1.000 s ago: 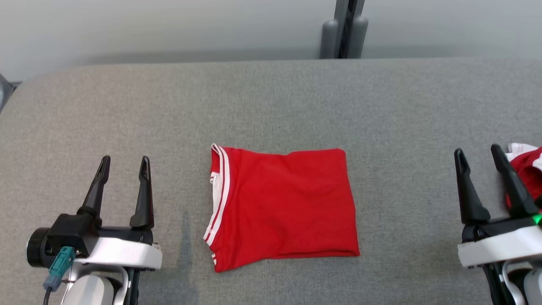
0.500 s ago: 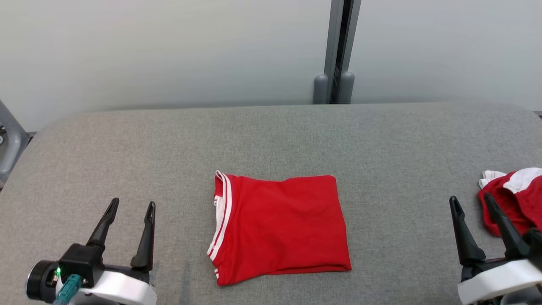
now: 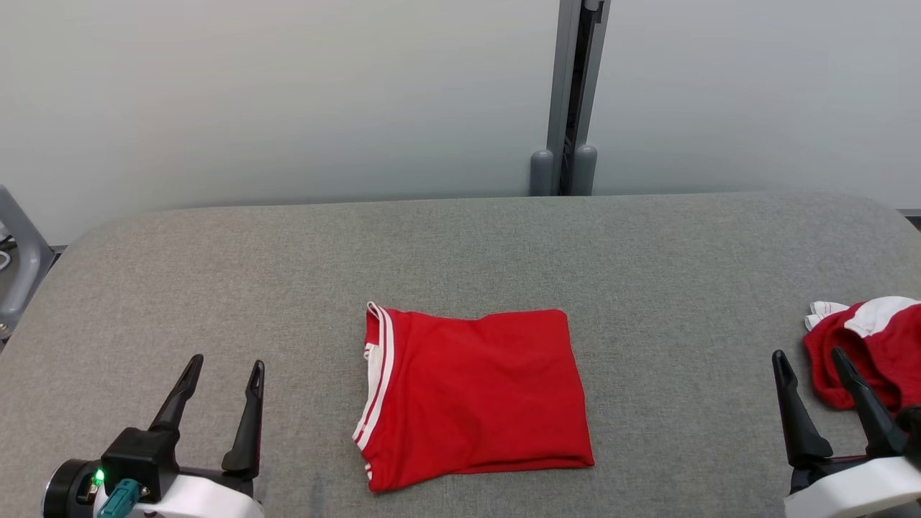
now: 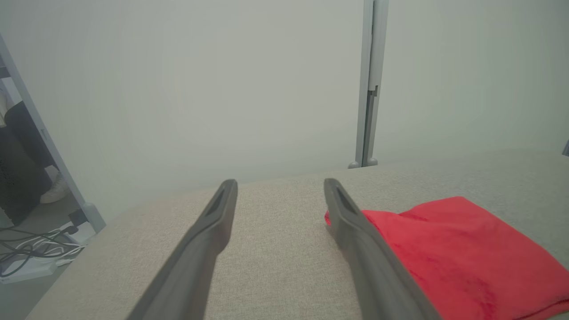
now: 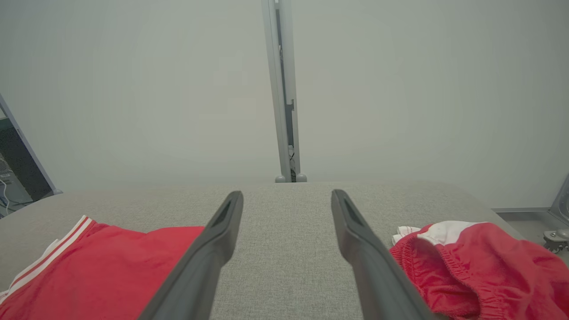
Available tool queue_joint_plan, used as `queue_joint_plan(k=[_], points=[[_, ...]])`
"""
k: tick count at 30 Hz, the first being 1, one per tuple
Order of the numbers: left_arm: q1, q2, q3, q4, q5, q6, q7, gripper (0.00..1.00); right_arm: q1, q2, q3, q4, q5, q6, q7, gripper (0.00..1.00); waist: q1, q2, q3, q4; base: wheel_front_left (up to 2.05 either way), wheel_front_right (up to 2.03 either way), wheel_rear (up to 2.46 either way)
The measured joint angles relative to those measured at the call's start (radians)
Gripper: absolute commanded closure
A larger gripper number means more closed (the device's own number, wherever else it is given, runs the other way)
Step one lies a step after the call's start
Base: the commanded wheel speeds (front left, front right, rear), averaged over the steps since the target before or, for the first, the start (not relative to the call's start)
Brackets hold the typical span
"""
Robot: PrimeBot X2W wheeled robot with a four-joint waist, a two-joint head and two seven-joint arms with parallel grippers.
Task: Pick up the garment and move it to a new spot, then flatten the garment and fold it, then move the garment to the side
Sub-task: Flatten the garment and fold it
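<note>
Lying flat, squarish red garment (image 3: 475,399), woven tabletop (image 3: 669,252)

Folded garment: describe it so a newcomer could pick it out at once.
On the grey padded table, look to the middle. The folded garment lies flat there, a neat red rectangle with white stripes down its left edge, unlike the crumpled red garment at the table's right edge.

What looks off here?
Only the crumpled garment at the table's right edge: bunched up, not folded, just beyond the right pincer. The folded garment lies flat mid-table.
</note>
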Motion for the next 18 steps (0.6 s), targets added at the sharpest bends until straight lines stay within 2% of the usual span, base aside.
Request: queue_joint_plan(k=[18], points=[[0.007, 0.001, -0.001, -0.018, -0.015, 0.022, 0.012, 0.00, -0.001, 0.000, -0.010, 0.003, 0.000, 0.000, 0.004, 0.00, 0.0000, 0.0000, -0.002, 0.001, 0.00, 0.00, 0.00]])
